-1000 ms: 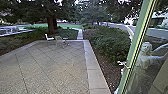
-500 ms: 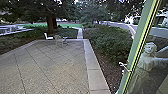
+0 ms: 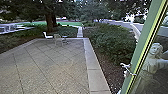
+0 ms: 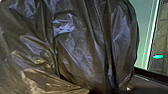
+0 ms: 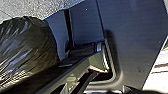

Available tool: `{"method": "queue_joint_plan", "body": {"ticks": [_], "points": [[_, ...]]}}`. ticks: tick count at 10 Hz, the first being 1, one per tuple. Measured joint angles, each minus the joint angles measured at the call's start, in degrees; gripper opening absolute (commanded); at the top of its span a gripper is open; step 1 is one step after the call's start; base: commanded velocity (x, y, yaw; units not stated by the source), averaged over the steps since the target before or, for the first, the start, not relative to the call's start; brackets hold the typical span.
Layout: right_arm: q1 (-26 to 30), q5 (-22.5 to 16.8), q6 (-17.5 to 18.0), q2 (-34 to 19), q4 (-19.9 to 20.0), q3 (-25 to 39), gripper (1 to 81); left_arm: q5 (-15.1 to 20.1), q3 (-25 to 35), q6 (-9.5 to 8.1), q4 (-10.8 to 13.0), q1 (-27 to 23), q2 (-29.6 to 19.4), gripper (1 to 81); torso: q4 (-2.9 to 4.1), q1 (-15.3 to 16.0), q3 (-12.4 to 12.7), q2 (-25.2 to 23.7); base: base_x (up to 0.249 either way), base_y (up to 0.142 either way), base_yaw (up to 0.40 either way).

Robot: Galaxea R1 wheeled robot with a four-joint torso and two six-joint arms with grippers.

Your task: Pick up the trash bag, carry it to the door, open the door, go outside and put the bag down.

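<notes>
Along the right side of the head view leans a tall green metal frame edged with glass (image 3: 143, 47), and beyond it, from the lower left to mid-frame, spreads the pale paved terrace (image 3: 55, 65). What I'm attending to is the black, glossy plastic trash bag (image 4: 82, 47): it bulges right up close to the left wrist camera, while from the right wrist I see it off to one side, past the robot's slanting jointed bar (image 5: 85, 62). So I judge the left pincer nearer. I can't tell whether the left pincer is clenched on the plastic or released, and the right pincer I can't tell either. The folds give me no sure long axis. Both arms look tucked in by the body, I'd guess; lowering the bag would need clearance from that bar, or the film could snag.
</notes>
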Motion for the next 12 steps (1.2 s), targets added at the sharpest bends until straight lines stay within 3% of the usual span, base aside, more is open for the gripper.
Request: {"method": "queue_joint_plan", "body": {"ticks": [12], "points": [[-0.12, -0.15, 0.09, 0.0, 0.0, -0.24, 81.1, 0.0, 0.05, 0.0, 0.0, 0.17, 0.02, 1.0, 0.0, -0.15, -0.02, 0.02, 0.097, 0.0, 0.0]]}}
